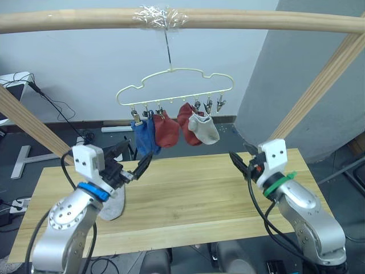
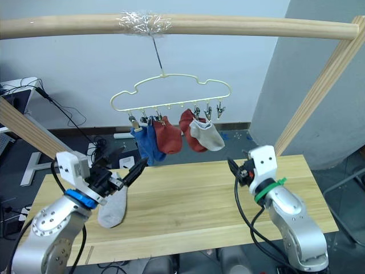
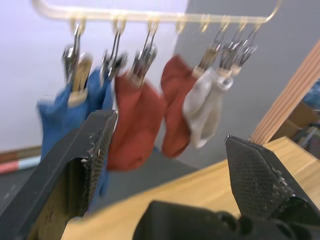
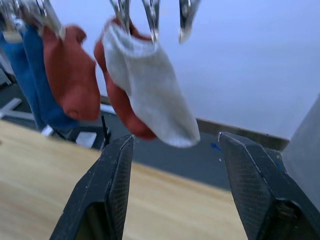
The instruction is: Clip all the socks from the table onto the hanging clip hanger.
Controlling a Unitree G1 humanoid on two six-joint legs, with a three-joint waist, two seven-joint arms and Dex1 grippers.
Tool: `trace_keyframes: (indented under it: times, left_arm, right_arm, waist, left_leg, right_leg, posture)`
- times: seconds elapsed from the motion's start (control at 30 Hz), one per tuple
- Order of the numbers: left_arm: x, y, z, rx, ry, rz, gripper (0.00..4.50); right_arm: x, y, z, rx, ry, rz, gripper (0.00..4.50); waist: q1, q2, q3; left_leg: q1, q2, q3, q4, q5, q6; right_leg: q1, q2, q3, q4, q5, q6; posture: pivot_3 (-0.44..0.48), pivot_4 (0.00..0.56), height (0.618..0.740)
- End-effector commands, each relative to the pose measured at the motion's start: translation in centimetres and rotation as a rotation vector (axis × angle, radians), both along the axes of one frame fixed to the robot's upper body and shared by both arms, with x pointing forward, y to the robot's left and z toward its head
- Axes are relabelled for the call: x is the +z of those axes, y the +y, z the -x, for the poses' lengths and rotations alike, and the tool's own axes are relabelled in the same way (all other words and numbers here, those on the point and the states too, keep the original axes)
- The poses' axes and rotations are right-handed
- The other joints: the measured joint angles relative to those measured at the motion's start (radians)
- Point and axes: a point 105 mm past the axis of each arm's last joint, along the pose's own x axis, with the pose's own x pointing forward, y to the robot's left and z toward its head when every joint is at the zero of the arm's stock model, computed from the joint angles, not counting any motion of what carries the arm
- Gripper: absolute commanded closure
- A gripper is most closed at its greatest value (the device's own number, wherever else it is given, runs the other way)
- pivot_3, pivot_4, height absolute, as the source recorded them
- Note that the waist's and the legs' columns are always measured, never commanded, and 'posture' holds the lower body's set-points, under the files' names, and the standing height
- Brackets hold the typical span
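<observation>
Left arm partly hides the grey sock (image 2: 113, 210) on the table (image 2: 188, 194).

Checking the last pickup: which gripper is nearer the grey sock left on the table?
Left. The left gripper hovers open well above the grey sock; the right gripper is open far across the table.

Pale yellow clip hanger (image 1: 174, 85), blue, rust red (image 1: 167, 130), light grey socks (image 1: 205, 129); light wood table (image 1: 188, 194).
</observation>
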Motion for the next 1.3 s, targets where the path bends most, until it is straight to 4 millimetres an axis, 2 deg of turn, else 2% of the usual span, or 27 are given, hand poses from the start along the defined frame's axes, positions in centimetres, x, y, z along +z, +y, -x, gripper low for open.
trace_keyframes:
  times: [0.03, 0.17, 0.33, 0.43, 0.7, 0.9, 1.2, 1.3]
  left_arm:
    - [1.1, -0.4, 0.6, -0.066, -0.015, 0.001, 0.52]
    - [1.4, -0.7, 0.9, -0.159, 0.014, -0.024, 0.52]
    - [3.1, -1.7, 1.5, -0.323, 0.073, -0.025, 0.52]
    - [5.1, -2.1, 1.9, -0.414, 0.065, -0.027, 0.52]
    - [7.8, -3.0, 1.7, -0.512, 0.043, -0.05, 0.52]
    - [8.6, -3.8, 1.4, -0.528, 0.026, -0.068, 0.52]
    - [8.6, -4.2, 1.5, -0.526, 0.036, -0.067, 0.52]
    - [8.6, -4.1, 1.6, -0.519, 0.037, -0.066, 0.52]
  right_arm:
    - [1.7, 0.2, 0.0, -0.012, -0.028, -0.019, 1.7]
    - [2.9, 1.0, -0.7, -0.025, -0.02, -0.032, 1.7]
    - [4.5, 1.8, -1.3, -0.026, -0.033, -0.039, 1.7]
    - [5.1, 1.7, -2.1, -0.065, -0.027, -0.037, 1.7]
    - [7.2, 2.5, -3.7, -0.123, -0.036, -0.066, 1.7]
    - [8.2, 3.6, -5.0, -0.151, -0.043, -0.102, 1.7]
    - [8.4, 4.4, -6.9, -0.187, -0.042, -0.119, 1.7]
    - [8.5, 4.5, -7.3, -0.197, -0.049, -0.119, 1.7]
  waist:
    - [-0.001, 0.0, 0.0]
    - [-0.003, 0.001, 0.006]
    - [-0.002, 0.004, 0.012]
    - [-0.003, 0.004, 0.014]
    - [-0.004, 0.005, 0.024]
    - [-0.005, 0.006, 0.035]
    - [-0.004, 0.006, 0.055]
    - [-0.003, 0.006, 0.055]
  left_leg:
    - [0.0, 0.0, 0.0, -0.001, 0.0, 0.0]
    - [0.0, 0.0, 0.0, -0.002, 0.0, 0.0]
    - [0.0, 0.0, -0.001, -0.001, 0.0, 0.0]
    - [-0.001, 0.0, -0.001, -0.001, 0.0, 0.0]
    - [-0.001, 0.0, -0.001, -0.002, 0.0, 0.0]
    - [-0.002, 0.0, -0.001, -0.002, 0.0, 0.0]
    - [-0.004, 0.0, -0.001, -0.003, 0.0, 0.0]
    - [-0.01, 0.0, -0.001, -0.002, 0.0, 0.0]
  right_leg:
    - [0.0, 0.0, 0.0, 0.0, -0.001, 0.0]
    - [-0.001, 0.0, 0.0, 0.0, -0.001, -0.001]
    - [-0.001, 0.0, -0.001, 0.0, -0.002, -0.001]
    - [-0.001, 0.0, -0.001, 0.0, -0.002, -0.001]
    - [-0.002, 0.0, -0.001, 0.0, -0.002, -0.001]
    - [-0.004, 0.0, -0.001, 0.0, -0.001, -0.002]
    - [-0.005, 0.0, -0.001, 0.0, 0.0, -0.004]
    - [-0.012, -0.001, -0.001, 0.001, 0.0, -0.005]
  posture:
    - [-0.174, 0.233, 0.74]
    - [-0.175, 0.249, 0.74]
    - [-0.176, 0.247, 0.74]
    - [-0.176, 0.247, 0.74]
    - [-0.181, 0.265, 0.74]
    - [-0.179, 0.289, 0.74]
    - [-0.154, 0.302, 0.74]
    - [-0.148, 0.304, 0.74]
